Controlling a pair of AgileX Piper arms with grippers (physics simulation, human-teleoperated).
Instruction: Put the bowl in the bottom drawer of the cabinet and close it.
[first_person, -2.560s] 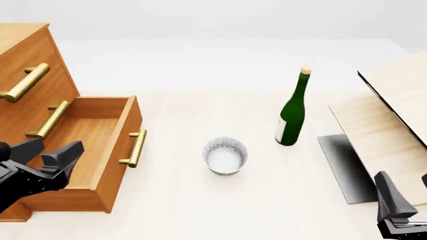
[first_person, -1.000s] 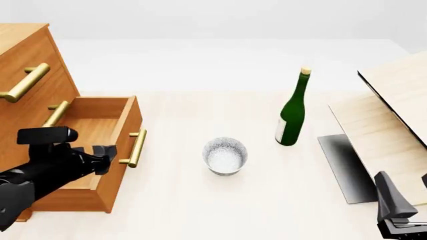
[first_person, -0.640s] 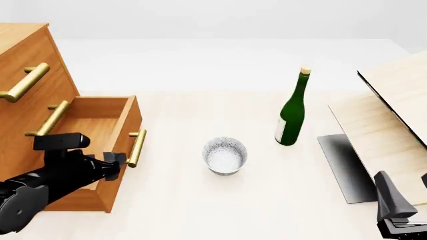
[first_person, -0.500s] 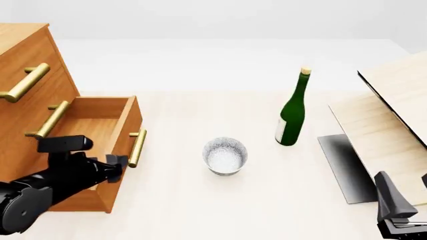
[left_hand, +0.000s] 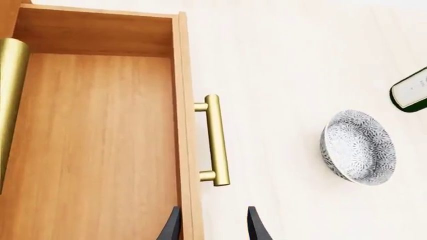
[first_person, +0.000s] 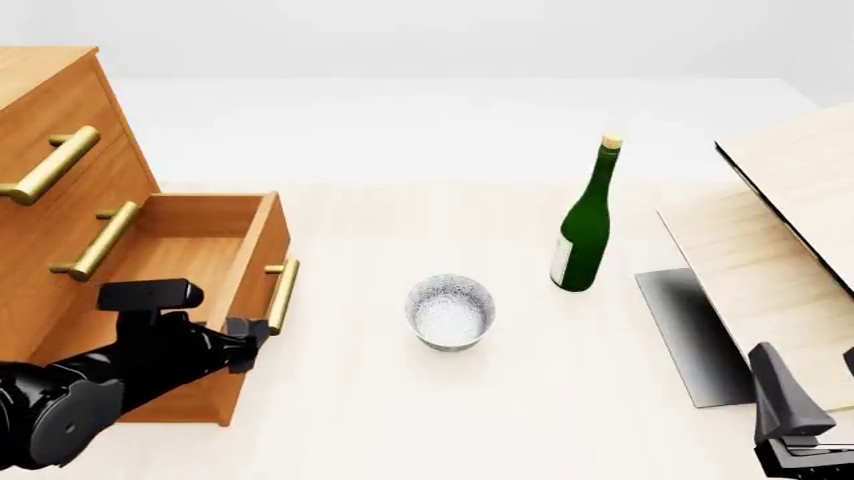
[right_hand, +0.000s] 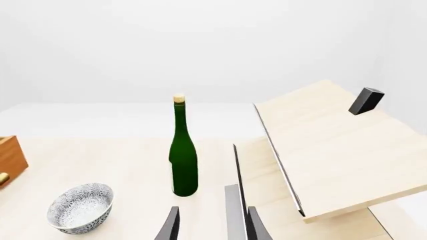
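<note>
Speckled bowl (first_person: 451, 312) well right of parted left pincer (first_person: 248, 330) at drawer front.

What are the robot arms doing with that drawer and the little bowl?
The bottom drawer of the cabinet is pulled open and has nothing in it. The left claw is open and pulling the drawer further out by its front edge. The bowl sits on the table beside a green bottle, not yet picked up. The right claw waits off to the side, also open.

Open tabletop (first_person: 360, 400) around bowl (first_person: 451, 312) (bottle (first_person: 585, 222) near)
</note>
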